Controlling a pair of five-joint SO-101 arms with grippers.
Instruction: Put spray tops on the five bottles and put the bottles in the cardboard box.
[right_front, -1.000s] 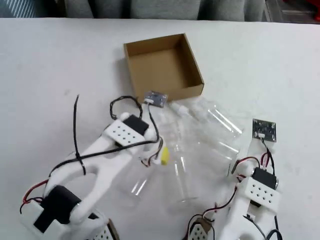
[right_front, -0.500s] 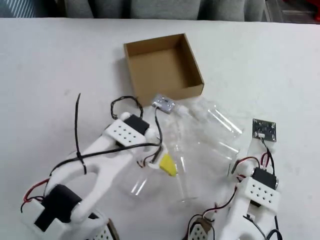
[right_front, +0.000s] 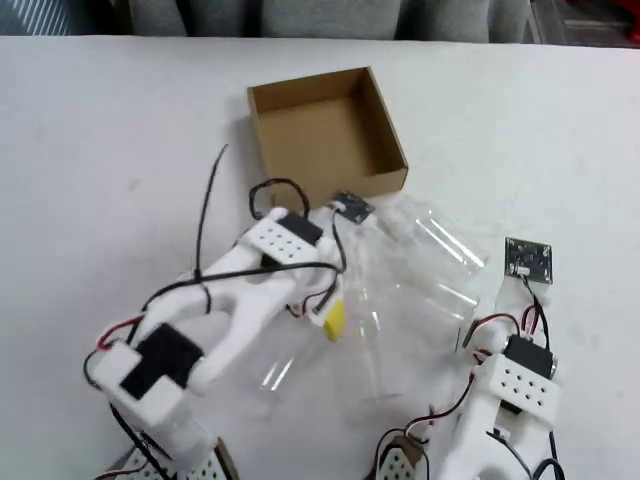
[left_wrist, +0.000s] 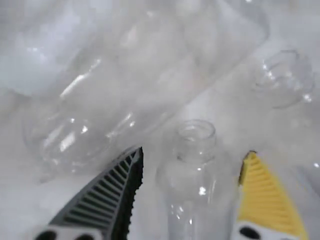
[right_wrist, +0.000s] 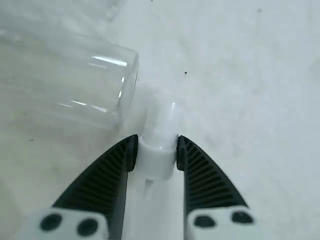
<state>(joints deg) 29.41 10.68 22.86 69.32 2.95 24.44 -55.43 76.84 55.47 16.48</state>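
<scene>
Several clear bottles (right_front: 410, 275) lie in a heap on the white table, just in front of the empty cardboard box (right_front: 325, 130). My left gripper (left_wrist: 194, 152) is open, its black finger (left_wrist: 112, 200) and yellow finger (left_wrist: 265, 200) on either side of a clear uncapped bottle (left_wrist: 197, 165). In the high view the yellow finger (right_front: 333, 318) sits over the left side of the heap. My right gripper (right_wrist: 156, 145) is shut on a white spray top (right_wrist: 160, 132), close to the end of a lying clear bottle (right_wrist: 65, 85).
The right arm (right_front: 515, 385) stands at the table's front right, with its small camera board (right_front: 528, 258) beside the heap. The left arm (right_front: 230, 300) stretches from the front left. Bare table (right_front: 120, 130) spreads to the left of the box and behind it.
The left arm has swung right and toward the box, bringing its gripper over the bottle heap. The right arm has kept still.
</scene>
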